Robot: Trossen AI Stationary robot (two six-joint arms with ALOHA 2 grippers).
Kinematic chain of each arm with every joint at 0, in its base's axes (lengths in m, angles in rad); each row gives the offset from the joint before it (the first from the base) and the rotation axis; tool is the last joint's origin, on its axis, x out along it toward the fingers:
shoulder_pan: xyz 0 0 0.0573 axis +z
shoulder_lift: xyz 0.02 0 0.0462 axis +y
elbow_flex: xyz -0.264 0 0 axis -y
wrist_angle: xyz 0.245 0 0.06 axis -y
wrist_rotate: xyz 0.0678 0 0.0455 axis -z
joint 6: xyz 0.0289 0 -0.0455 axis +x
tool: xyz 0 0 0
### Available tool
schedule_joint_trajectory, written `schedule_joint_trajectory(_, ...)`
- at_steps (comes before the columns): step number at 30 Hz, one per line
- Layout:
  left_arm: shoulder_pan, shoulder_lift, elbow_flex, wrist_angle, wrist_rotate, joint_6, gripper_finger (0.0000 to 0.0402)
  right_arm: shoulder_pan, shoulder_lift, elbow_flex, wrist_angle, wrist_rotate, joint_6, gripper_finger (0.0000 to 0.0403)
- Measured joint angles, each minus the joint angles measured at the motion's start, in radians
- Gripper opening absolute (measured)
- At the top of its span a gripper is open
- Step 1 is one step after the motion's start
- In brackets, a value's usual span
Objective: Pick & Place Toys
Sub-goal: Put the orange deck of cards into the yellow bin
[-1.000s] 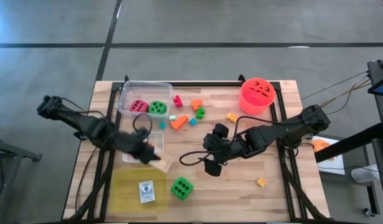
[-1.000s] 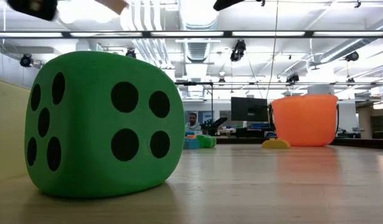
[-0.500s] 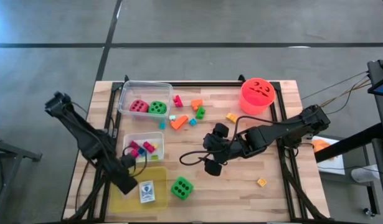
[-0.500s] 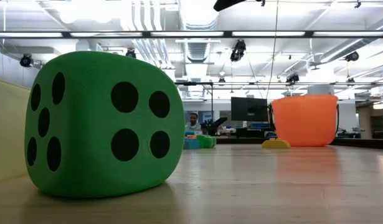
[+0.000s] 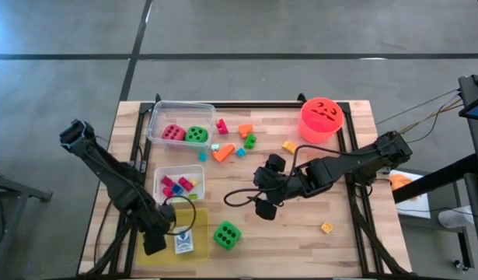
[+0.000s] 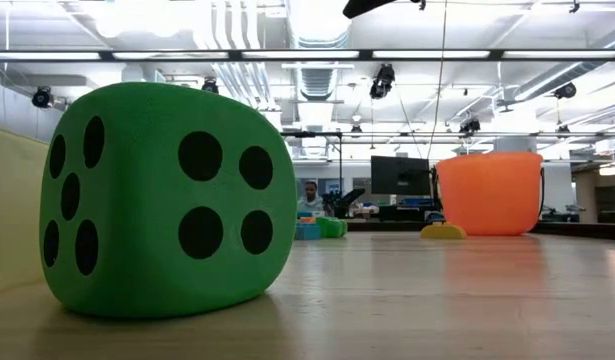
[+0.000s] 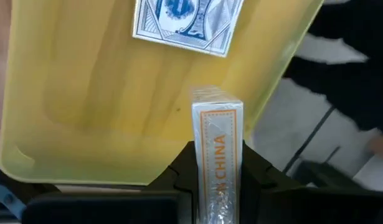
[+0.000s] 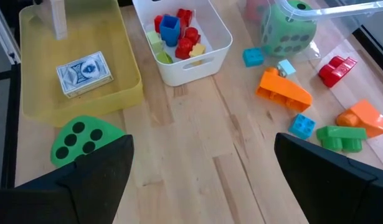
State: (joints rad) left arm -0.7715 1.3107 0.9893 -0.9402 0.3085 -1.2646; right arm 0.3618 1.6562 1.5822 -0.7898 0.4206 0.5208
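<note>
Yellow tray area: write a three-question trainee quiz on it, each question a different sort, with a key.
1. True or false: the left gripper is shut on a card box at the yellow tray.
2. What already lies in the yellow tray? A) a card deck B) a pink die C) an orange block
3. Fill in: the green die on the table sits beside the tray and shows ___ dots on top.

Key:
1. True; the box stands on edge between the fingers.
2. A, the card deck.
3. Six.
The right gripper waits open mid-table.
</note>
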Motion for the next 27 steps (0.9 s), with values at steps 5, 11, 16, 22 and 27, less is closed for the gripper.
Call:
schedule_joint_trajectory(5,0.0,0.028,-0.047,0.024,0.019,0.064,0.005,0.0,0.0,0.0,-0.02,-0.003,0.004,0.0384)
schedule_joint_trajectory(11,-0.001,0.029,-0.115,0.151,0.025,0.174,0.005,0.0,0.001,0.0,-0.024,-0.01,0.004,0.0384)
schedule_joint_trajectory(16,-0.001,0.029,-0.175,0.232,0.04,0.245,0.005,0.0,0.001,0.0,-0.024,-0.01,0.004,0.0384)
schedule_joint_trajectory(22,0.0,0.023,-0.257,0.293,0.091,0.247,0.005,0.0,0.001,0.0,-0.024,-0.01,0.004,0.0384)
schedule_joint_trajectory(27,0.001,0.022,-0.31,0.423,0.101,0.238,0.005,0.0,0.001,0.0,-0.024,-0.01,0.004,0.0384)
